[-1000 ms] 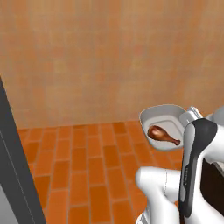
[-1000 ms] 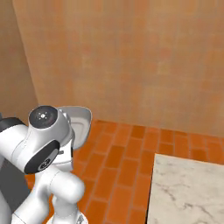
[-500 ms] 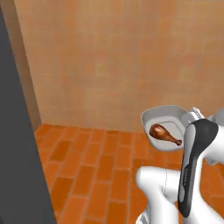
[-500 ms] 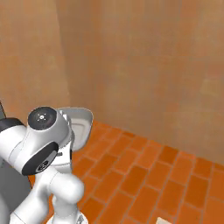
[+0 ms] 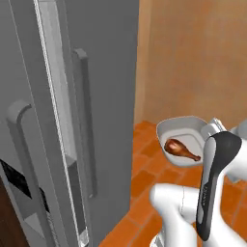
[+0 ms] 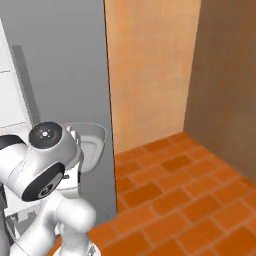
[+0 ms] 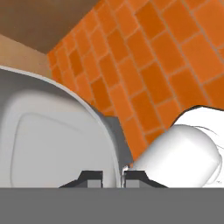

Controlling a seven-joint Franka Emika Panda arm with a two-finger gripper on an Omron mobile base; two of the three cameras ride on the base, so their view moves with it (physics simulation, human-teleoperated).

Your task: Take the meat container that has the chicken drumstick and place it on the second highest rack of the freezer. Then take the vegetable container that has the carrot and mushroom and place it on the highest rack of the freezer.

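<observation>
My gripper point(image 7: 112, 177) is shut on the rim of the meat container point(image 5: 182, 131), a pale grey-white tray held up over the floor. The glossy brown chicken drumstick point(image 5: 181, 149) lies inside it. In the hand view the tray wall point(image 7: 48, 131) runs between my dark fingertips point(image 7: 91, 176). The tray's rim point(image 6: 94, 141) pokes out beside my arm in the right base view. The grey freezer point(image 5: 103, 72) stands to the left with its long bar handle point(image 5: 85, 120) and dark dispenser panel point(image 5: 17, 177). A slice of white interior point(image 6: 9, 90) shows at the far left. The carrot and mushroom are out of view.
Orange brick floor point(image 6: 185, 200) spreads to the right. A tan wall point(image 6: 150, 70) rises behind it, with a darker brown wall point(image 6: 225, 85) at the right. A second grey handle point(image 5: 23, 159) is on the nearer door. My own white arm point(image 5: 217, 188) fills the lower right.
The whole picture has swung with the base: the tan wall slid aside and the grey freezer came into view. The tray with the drumstick stays in my grip.
</observation>
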